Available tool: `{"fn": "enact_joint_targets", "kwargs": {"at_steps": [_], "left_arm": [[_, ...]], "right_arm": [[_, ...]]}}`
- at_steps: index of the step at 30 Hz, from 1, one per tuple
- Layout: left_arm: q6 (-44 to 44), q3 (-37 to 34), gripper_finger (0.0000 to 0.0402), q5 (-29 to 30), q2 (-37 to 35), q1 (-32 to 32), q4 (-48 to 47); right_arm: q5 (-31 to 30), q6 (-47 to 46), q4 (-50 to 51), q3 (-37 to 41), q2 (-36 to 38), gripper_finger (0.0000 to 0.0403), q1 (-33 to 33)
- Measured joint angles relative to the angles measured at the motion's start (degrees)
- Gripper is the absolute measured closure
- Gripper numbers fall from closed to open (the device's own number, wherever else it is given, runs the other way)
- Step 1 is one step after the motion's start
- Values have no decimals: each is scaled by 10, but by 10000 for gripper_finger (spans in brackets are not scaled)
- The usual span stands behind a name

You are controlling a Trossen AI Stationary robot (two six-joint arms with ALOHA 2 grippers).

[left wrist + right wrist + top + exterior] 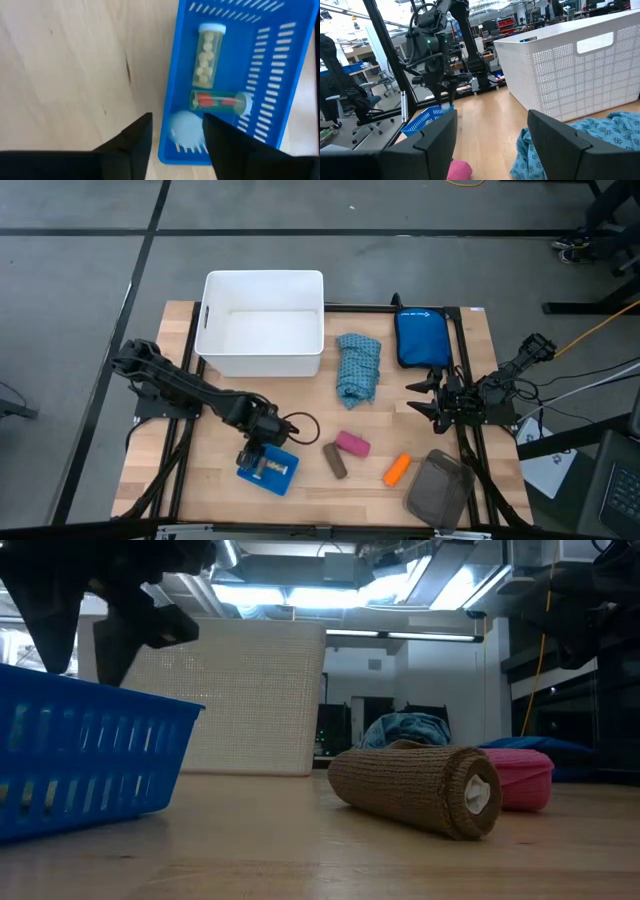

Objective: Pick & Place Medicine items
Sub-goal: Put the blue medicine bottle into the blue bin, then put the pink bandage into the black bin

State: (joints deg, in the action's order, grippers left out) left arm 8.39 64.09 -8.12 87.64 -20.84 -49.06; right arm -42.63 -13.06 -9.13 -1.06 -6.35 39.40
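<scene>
Hovering over the small blue slotted plastic basket (268, 471) at the desk's near edge, the left gripper (175, 137) has its jaws spread wide and empty, straddling the basket wall. Dropping straight down could snag that rim and tip the two clear pill vials (208, 55) inside. Beside it lie the brown bandage roll (335, 460), pink oblong block (352, 444) and orange tube (397, 469), nothing blocking them. Farther back sits the white bin (263, 323). The right gripper (425, 397) waits open beside the blue pouch (420, 336).

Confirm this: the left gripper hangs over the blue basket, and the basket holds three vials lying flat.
Wrong count. The left gripper does hang over the blue basket, but the left wrist view shows two vials: one with pale pills, one with red capsules, plus a round white piece.
</scene>
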Motion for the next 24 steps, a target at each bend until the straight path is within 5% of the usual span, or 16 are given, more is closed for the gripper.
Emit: {"fn": "enact_joint_targets", "kwargs": {"at_steps": [11,17,20,24], "left_arm": [[-14,13,171,8,0,0,12],[-89,57,175,116,0,0,25],[-145,58,176,167,-4,2,100],[-197,31,176,157,-7,18,255]], "right_arm": [[2,0,0,0,0,158,0],[40,-14,-51,0,0,158,0],[63,8,-86,0,-9,158,0],[61,36,-135,0,-44,158,-8]]}}
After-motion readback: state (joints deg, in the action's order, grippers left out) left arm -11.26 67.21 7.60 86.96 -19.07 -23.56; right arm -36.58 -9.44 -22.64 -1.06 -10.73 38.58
